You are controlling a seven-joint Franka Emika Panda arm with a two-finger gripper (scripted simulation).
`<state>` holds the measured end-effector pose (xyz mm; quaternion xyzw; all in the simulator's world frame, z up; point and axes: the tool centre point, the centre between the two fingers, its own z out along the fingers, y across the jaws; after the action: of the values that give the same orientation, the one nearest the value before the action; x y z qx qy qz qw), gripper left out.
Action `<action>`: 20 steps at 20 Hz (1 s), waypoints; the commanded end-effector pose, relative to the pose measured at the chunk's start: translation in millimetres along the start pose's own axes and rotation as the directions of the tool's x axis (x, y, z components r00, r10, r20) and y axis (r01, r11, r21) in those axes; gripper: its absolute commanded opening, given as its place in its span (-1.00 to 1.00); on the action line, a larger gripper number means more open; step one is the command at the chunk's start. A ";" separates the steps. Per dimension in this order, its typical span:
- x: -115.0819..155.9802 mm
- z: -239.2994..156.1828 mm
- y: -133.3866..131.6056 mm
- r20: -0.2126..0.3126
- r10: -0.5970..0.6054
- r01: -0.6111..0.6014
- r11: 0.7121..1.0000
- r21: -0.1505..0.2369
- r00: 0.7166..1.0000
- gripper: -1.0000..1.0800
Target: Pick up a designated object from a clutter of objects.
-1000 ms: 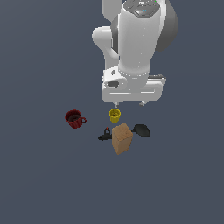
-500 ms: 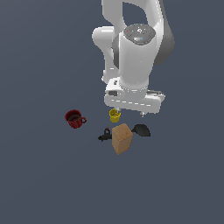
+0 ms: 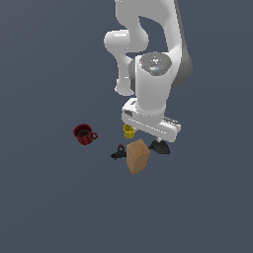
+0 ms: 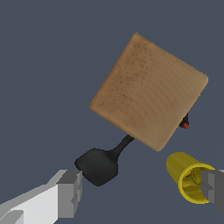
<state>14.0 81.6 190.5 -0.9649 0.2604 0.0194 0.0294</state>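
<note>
The tool [image 4: 140,192] is spread wide and holds nothing — in the wrist view one grey finger [image 4: 70,192] sits just beside the spatula [image 4: 98,165] head and the other [image 4: 213,189] overlaps the cup [image 4: 189,183]. From the exterior view the arm hangs low over the cluster, its hand hiding little of the cup and part of the spatula.

The spatula lies flat on the worktop [image 3: 49,207]. Its broad black head pokes out clear of the block [image 4: 146,96], while the slim handle runs under or behind the block and is lost from sight; whether the block rests on the handle cannot be told. In the exterior view the head shows on that view's right of the block. The clamp [image 3: 118,153] sits on the block's far side from the head, and the mug [image 3: 84,134] stands well apart on the exterior view's left.

This looks like the approach step: the tool is lining up over the spatula but has not yet closed. The next move seems to call for shifting the fingers so they straddle the neck or head rather than the cup, then descending and closing — with care, since the cup is close enough to be caught or knocked, and the block may drag along when the handle comes free.
</note>
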 end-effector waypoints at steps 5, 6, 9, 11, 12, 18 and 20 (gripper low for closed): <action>0.6 29.2 -0.1 -0.005 0.182 -0.182 0.983 -0.003 0.983 0.92; 0.7 33.6 0.1 -0.006 0.209 -0.209 0.978 -0.004 0.978 0.92; 0.9 46.6 1.0 -0.012 0.290 -0.290 0.957 -0.006 0.957 0.92; 1.0 55.2 1.9 -0.016 0.343 -0.343 0.939 -0.007 0.939 0.92; 1.0 59.4 2.4 -0.019 0.369 -0.369 0.929 -0.007 0.929 0.92; 1.4 83.3 6.4 -0.038 0.513 -0.513 0.858 -0.008 0.858 0.92; 1.5 89.8 7.8 -0.045 0.551 -0.551 0.834 -0.007 0.834 0.92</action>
<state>15.1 86.7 114.3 -0.8613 0.5078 0.0051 0.0162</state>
